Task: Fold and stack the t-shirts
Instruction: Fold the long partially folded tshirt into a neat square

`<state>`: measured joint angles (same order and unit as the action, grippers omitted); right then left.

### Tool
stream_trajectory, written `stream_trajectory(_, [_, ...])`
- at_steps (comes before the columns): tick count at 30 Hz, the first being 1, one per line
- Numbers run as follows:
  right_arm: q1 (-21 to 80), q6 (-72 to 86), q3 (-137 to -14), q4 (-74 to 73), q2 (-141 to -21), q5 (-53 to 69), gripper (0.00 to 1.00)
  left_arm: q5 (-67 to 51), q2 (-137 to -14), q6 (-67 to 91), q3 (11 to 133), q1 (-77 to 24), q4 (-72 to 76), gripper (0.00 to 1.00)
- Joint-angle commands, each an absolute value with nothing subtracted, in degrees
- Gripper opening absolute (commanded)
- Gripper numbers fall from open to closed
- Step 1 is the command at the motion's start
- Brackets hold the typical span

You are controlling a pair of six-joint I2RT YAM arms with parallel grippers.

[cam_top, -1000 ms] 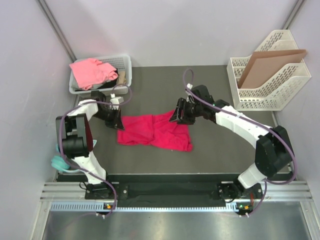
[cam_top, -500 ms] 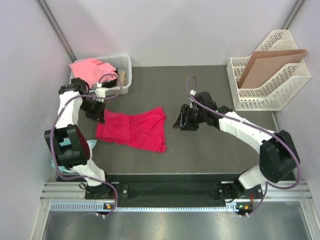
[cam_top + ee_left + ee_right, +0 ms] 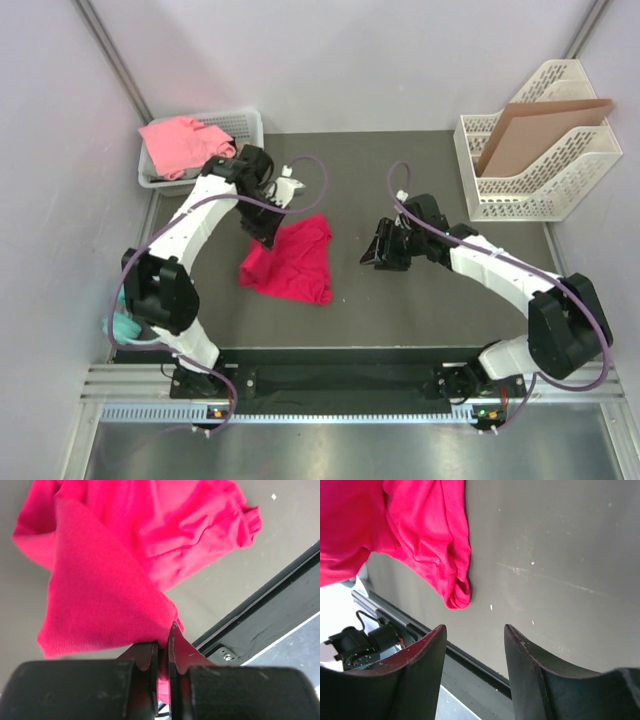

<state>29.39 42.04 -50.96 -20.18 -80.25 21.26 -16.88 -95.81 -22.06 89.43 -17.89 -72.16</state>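
Observation:
The crimson-red t-shirt point(image 3: 292, 263) lies rumpled on the dark mat, one edge lifted. My left gripper point(image 3: 268, 232) is shut on that edge; in the left wrist view the red cloth point(image 3: 110, 580) hangs from between the pinched fingertips point(image 3: 163, 640). My right gripper point(image 3: 376, 252) is open and empty, low over bare mat to the right of the shirt; the shirt's corner point(image 3: 455, 587) shows ahead of its spread fingers point(image 3: 525, 650). The salmon-pink t-shirt point(image 3: 178, 146) lies bunched in the white basket point(image 3: 246, 128) at the back left.
A white file rack point(image 3: 545, 165) holding a brown cardboard sheet point(image 3: 530, 125) stands at the back right. Teal headphones point(image 3: 122, 325) lie at the left edge by the left arm's base. The metal rail point(image 3: 350, 385) runs along the near edge.
My left gripper has carried the shirt's left edge rightwards over the shirt, folding it narrower. My right gripper has let go and drawn back to the right.

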Motion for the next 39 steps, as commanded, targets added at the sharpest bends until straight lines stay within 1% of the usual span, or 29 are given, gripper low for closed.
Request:
stream_trajectory(1, [27.25,40.52,-49.92,-18.28,-75.68,22.67,0.5,-15.03,-99.57,-14.95,94.48,-22.32,-72.42,0.0])
stream_trajectory(8, [25.05,39.11,-48.25,-19.51,-73.39,23.64,0.5,-14.15,-106.96,-8.98,99.93,-28.55,-69.88,0.0])
stream_trajectory(16, [23.99,38.5,-46.67,-20.39,-71.37,24.35,0.49,-13.27,-114.33,-5.45,103.71,-30.58,-67.68,0.0])
stream_trajectory(17, [23.91,38.5,-46.58,-20.48,-71.28,24.35,0.5,-13.62,-114.95,-5.01,104.49,-31.02,-67.59,0.01])
stream_trajectory(18, [23.91,38.5,-46.41,-20.57,-71.11,24.43,0.5,-13.71,-115.66,-4.84,104.85,-31.29,-67.41,0.07])
stream_trajectory(20, [23.91,38.5,-45.79,-20.57,-70.75,24.35,0.5,-13.8,-117.33,-4.05,106.16,-32.07,-67.41,0.23])
stream_trajectory(21, [23.82,38.5,-45.7,-20.65,-70.58,24.35,0.5,-14.49,-117.86,-3.87,106.61,-32.25,-67.41,0.42])
stream_trajectory(22, [23.82,38.58,-45.44,-20.65,-70.23,24.35,0.49,-15.11,-118.56,-3.69,107.05,-32.34,-67.59,0.49])
stream_trajectory(23, [23.82,38.67,-45.35,-20.74,-70.14,24.08,0.5,-15.55,-118.83,-3.26,108.01,-32.69,-67.67,0.61])
stream_trajectory(24, [23.82,38.67,-45.35,-20.83,-70.05,24.08,0.49,-15.9,-119.0,-3.16,108.63,-32.61,-67.68,0.84])
stream_trajectory(25, [23.82,38.67,-45.26,-20.83,-69.79,24.0,0.49,-16.69,-119.18,-2.99,109.33,-32.61,-68.02,0.96])
stream_trajectory(26, [23.82,38.93,-45.26,-20.92,-69.79,23.99,0.49,-16.79,-119.01,-2.64,110.64,-32.61,-68.29,0.99])
stream_trajectory(29, [23.91,39.11,-45.26,-20.65,-70.31,23.82,0.5,-16.0,-117.08,-2.02,112.67,-32.35,-68.29,0.99])
stream_trajectory(33, [23.82,39.55,-45.88,-18.91,-72.42,24.26,0.5,-16.26,-110.67,-1.14,110.14,-30.5,-66.63,0.99])
stream_trajectory(36, [23.82,39.99,-47.02,-16.71,-76.28,25.84,0.5,-18.63,-103.2,-0.79,102.33,-28.92,-63.39,0.99])
stream_trajectory(37, [23.82,39.9,-48.33,-16.09,-79.16,26.19,0.51,-18.81,-99.09,-0.79,99.87,-28.83,-62.33,0.99])
stream_trajectory(39, [23.91,39.99,-50.35,-14.68,-82.69,27.68,0.51,-19.51,-94.86,-1.14,91.35,-28.21,-59.17,0.99])
